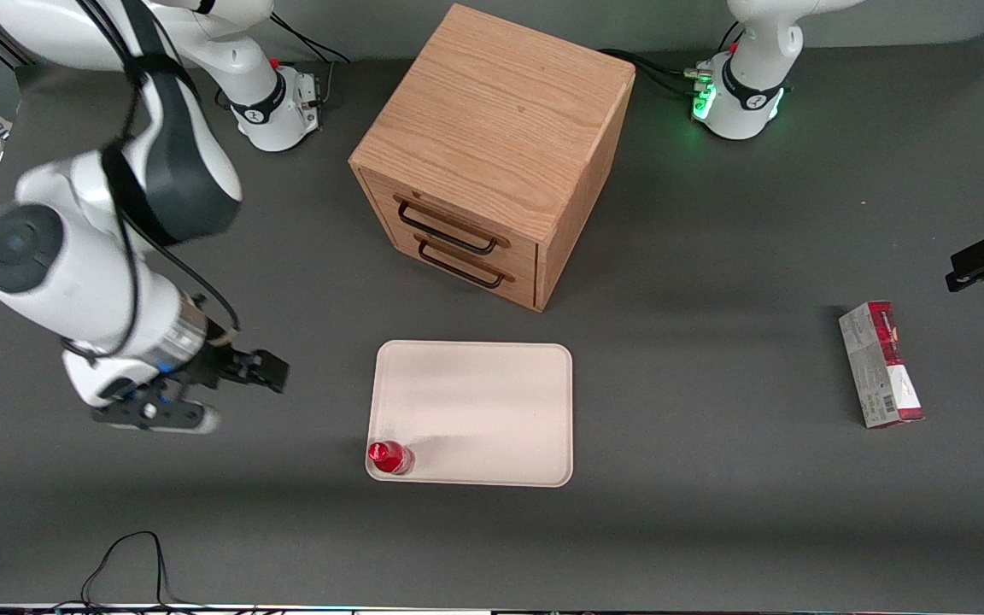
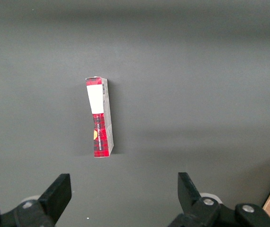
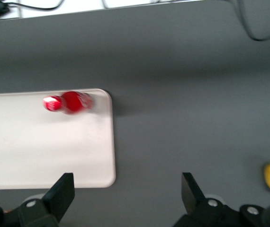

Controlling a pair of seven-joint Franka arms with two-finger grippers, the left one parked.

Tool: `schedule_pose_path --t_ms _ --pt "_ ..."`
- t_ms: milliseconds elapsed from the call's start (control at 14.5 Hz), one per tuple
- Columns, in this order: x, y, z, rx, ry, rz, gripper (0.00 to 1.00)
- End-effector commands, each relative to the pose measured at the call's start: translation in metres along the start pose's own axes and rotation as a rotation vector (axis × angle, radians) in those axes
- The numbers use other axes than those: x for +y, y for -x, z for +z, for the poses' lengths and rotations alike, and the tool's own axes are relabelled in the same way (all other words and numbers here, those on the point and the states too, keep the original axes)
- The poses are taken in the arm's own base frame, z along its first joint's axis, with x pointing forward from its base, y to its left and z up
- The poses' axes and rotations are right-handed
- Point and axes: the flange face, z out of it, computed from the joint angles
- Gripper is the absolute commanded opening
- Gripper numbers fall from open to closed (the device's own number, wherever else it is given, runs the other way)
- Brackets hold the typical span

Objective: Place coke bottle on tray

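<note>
One coke bottle (image 1: 389, 456) stands upright on the single tray (image 1: 492, 401), in its corner nearest the front camera toward the working arm's end. Well apart, the gripper (image 1: 236, 395) hovers open and empty. One carton (image 1: 880, 364) lies toward the parked arm's end.

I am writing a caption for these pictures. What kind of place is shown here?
Probably a robotics lab bench. A dark grey table carries two fixed arm bases and loose cables, with test props: a wooden drawer cabinet, a tray holding the coke bottle. The open gripper hangs beside the tray.
</note>
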Motion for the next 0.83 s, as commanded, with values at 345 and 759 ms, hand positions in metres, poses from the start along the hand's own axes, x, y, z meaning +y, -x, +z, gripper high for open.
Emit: schedule_pose_path --t_ms 345,759 --pt "0.125 0.103 -0.070 -0.073 -0.024 -0.012 1.00" --pt "0.137 0.089 -0.071 -0.066 -0.020 -0.029 1.00"
